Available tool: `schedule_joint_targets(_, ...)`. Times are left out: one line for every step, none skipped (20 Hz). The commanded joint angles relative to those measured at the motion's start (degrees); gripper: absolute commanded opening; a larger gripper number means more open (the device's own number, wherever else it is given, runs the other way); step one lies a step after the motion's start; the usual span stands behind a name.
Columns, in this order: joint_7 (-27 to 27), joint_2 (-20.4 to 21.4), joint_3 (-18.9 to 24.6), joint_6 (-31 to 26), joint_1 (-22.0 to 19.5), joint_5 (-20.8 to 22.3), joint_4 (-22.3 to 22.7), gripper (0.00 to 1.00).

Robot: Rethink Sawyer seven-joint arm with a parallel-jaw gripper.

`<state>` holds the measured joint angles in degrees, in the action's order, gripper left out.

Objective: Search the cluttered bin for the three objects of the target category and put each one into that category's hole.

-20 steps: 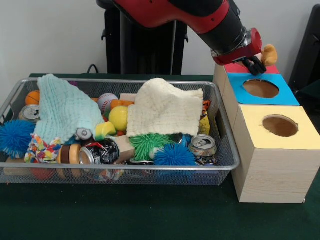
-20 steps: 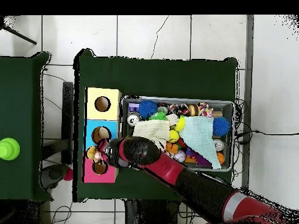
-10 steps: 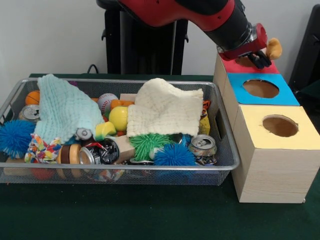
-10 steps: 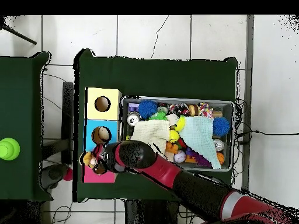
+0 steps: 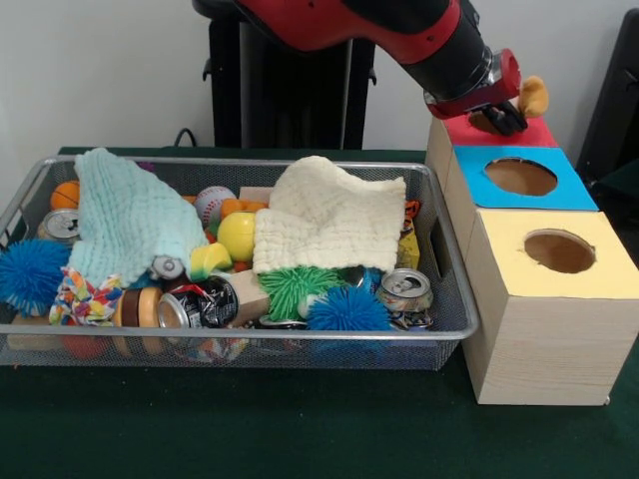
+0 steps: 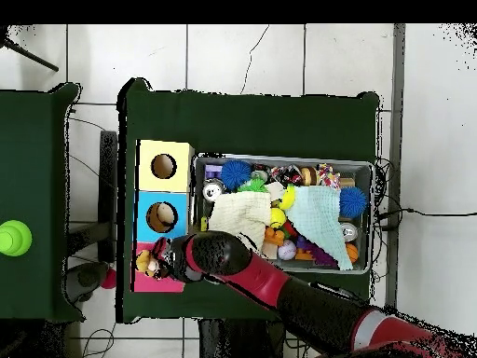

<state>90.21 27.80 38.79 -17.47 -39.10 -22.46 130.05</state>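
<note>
From the front, the robot's pincer (image 5: 502,118) hangs over the red box (image 5: 529,133) at the far end of the row, pinching a small orange plush toy (image 5: 533,96); the drop-off step appears to be in hand. From overhead, the toy (image 6: 145,263) sits above the red box's hole (image 6: 158,271); the next move likely calls for centring it there, then letting go.

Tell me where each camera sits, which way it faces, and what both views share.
Front view: low, across the table from the robot, facing the bin and box; the red arm comes from above, end effector holding a toy.
Overhead view: above, looking straight down; the arm enters from the bottom.
Shared: bin, box, toy over the red hole.
</note>
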Motion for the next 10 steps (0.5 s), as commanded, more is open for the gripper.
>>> schedule_joint_targets(8.2,-0.5,-4.1,-2.6,-0.3,1.1,-0.7,0.0)
schedule_joint_targets(8.3,-0.2,-4.0,-2.4,-0.3,1.3,-0.3,0.0)
schedule_joint_targets(8.7,0.2,-3.8,-1.7,-0.3,1.4,0.2,0.0)
schedule_joint_targets(8.8,0.2,-3.9,-1.3,-0.2,1.6,0.2,0.0)
schedule_joint_targets(8.8,0.2,-4.0,-1.0,-0.1,1.7,0.2,0.0)
schedule_joint_targets(8.8,0.2,-4.0,-1.0,0.0,1.8,0.3,0.0)
schedule_joint_targets(9.0,0.0,-3.7,-0.5,-0.1,1.9,0.6,0.0)
schedule_joint_targets(9.1,0.0,-3.7,-0.3,0.0,2.0,0.6,0.0)
schedule_joint_targets(9.3,0.0,-3.6,0.0,0.1,2.1,0.6,0.0)
schedule_joint_targets(8.4,-0.1,-3.5,0.3,0.2,3.0,0.4,1.0)
